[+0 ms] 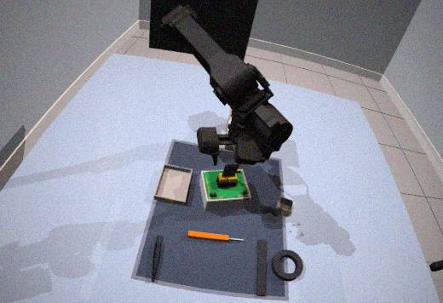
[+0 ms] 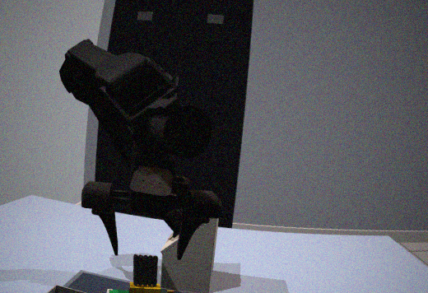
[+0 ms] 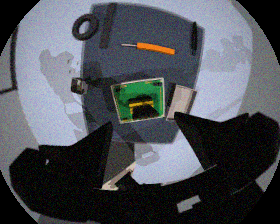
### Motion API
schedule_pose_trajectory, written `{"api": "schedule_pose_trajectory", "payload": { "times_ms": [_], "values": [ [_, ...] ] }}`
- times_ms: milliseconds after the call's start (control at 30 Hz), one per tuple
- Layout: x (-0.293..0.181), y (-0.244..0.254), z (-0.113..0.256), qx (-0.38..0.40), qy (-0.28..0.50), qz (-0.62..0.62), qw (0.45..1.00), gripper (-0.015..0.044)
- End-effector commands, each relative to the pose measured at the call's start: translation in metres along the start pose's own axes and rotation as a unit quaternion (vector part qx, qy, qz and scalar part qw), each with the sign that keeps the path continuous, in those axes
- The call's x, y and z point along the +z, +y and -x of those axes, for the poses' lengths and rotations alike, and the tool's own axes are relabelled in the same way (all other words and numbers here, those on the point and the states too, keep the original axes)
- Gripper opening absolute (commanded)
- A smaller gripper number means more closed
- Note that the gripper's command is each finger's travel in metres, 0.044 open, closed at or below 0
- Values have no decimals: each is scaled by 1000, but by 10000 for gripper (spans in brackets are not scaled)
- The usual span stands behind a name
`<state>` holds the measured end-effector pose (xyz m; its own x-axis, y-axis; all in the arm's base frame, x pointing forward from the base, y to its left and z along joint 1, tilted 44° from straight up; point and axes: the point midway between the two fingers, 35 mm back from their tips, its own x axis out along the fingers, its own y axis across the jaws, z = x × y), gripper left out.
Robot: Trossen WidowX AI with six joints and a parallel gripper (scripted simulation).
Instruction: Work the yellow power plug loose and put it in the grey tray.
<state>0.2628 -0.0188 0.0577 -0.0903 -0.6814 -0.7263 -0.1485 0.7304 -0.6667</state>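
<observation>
The yellow power plug [image 1: 227,180] [image 2: 145,288] [image 3: 134,105] sits in its socket on the green circuit board [image 1: 234,192] [image 3: 123,98], with a black ribbed part standing up from it. The grey tray [image 1: 174,185] [image 3: 181,102] lies left of the board in the top view and looks empty. My gripper [image 1: 233,163] [image 2: 148,256] [image 3: 143,119] is wide open and empty, pointing down just above the plug. In the exterior view its fingertips are on either side of the black part, near the height of its top. In the top view one fingertip is hidden.
A pale slanted block [image 2: 189,256] stands behind the board. On the dark mat [image 1: 170,226] lie an orange screwdriver [image 1: 209,236], black tweezers [image 1: 157,258] and a dark bar [image 1: 261,266]. A black ring [image 1: 275,265] and a small box [image 1: 285,206] are at its right edge.
</observation>
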Motion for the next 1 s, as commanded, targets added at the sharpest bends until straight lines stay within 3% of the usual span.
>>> {"api": "schedule_pose_trajectory", "payload": {
  "times_ms": [0,900,967],
  "values": [
    [3,0,-1,-3,1,4,1000,430],
    [2,-2,-31,-4,1,3,1000,430],
    [2,-2,-31,-4,1,3,1000,378]
  ]
}}
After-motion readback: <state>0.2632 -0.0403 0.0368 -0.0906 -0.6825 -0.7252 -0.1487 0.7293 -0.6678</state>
